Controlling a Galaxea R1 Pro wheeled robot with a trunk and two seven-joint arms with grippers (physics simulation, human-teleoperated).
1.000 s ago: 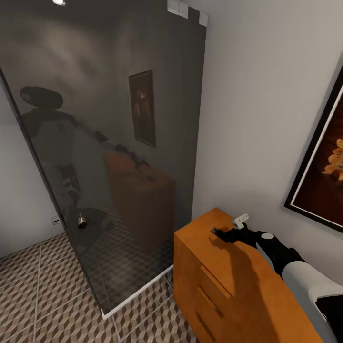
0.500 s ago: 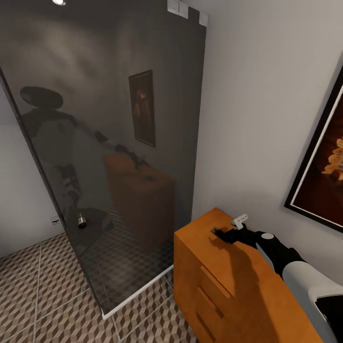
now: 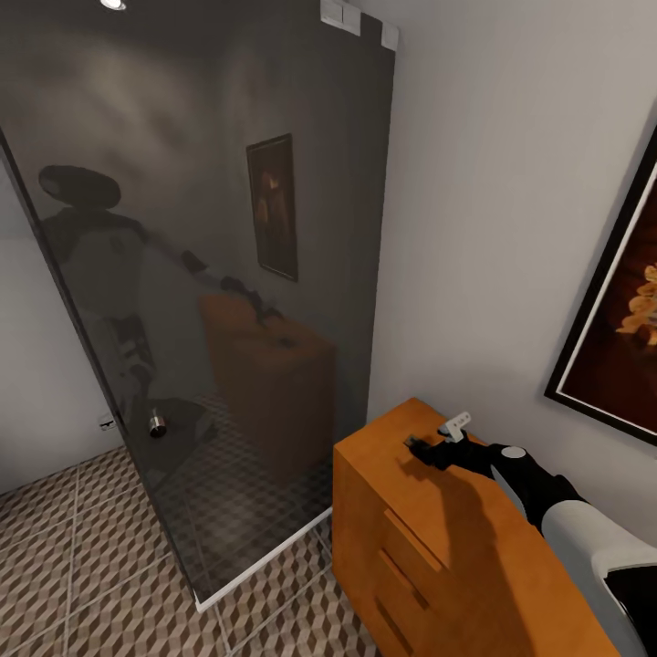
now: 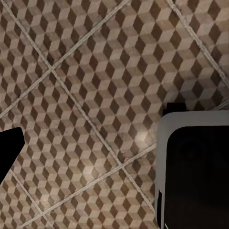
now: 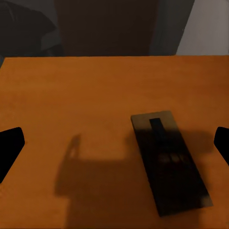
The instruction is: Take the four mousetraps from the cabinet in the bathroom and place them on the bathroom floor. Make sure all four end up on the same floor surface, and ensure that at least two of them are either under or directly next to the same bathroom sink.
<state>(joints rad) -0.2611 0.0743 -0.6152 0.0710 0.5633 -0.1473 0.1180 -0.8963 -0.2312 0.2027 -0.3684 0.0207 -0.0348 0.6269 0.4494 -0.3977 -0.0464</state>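
Beside the white wall, the orange-brown cabinet [image 3: 438, 538] stands on the cube-patterned bathroom floor [image 3: 82, 566], its drawer fronts with slot handles facing the open floor. Just beside its far corner rises a tall dark glass panel [image 3: 228, 274], which mirrors the robot, the cabinet and a small picture. A dark-framed picture [image 3: 620, 310] hangs on the wall above the cabinet's inner side.

On the cabinet's flat top, the right arm reaches out low over the wood, and the right tool [image 3: 422, 446] sits near the far end of the top, casting a shadow on the surface. In the right wrist view that tool [image 5: 114, 143] has its two dark fingertips spread wide, one at each edge of the picture, gripping nothing. Between them lies one mousetrap [image 5: 170, 161], a flat dark slab resting on the cabinet top [image 5: 71, 95], closer to one fingertip than the other and touching neither. Its long axis runs roughly along the tool's line of sight, slightly skewed, with a narrow dark strip down the middle of its far half. Much of it is in the arm's shadow, so finer parts cannot be made out.

The left wrist view looks down on the patterned tiles [image 4: 95, 95], with part of the robot's white and black body [image 4: 195, 171] alongside. One dark fingertip of the left tool [image 4: 9, 152] shows at the edge; whether that tool is spread or closed cannot be told.
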